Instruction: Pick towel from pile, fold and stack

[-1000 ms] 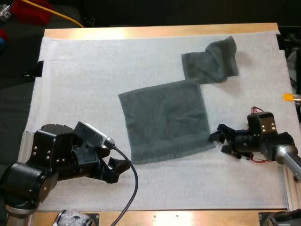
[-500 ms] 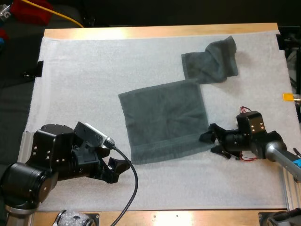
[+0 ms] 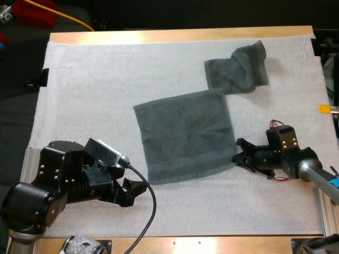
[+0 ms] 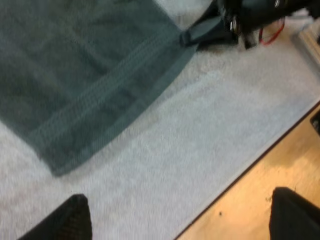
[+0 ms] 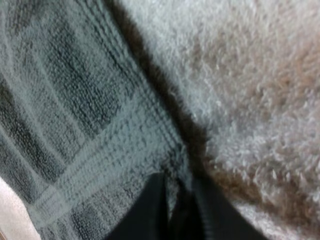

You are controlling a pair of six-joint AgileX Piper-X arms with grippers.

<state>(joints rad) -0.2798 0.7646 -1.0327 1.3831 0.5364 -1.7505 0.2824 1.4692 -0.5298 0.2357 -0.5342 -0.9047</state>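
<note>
Right wrist view, claw point(image 5: 178, 190) pinching ribbed towel point(image 5: 75, 100)

No text, number, label, brand mark or sign could be read in any of the views, neither on the spread towel point(image 3: 183, 135) nor on the white mat point(image 3: 95, 84).
</note>
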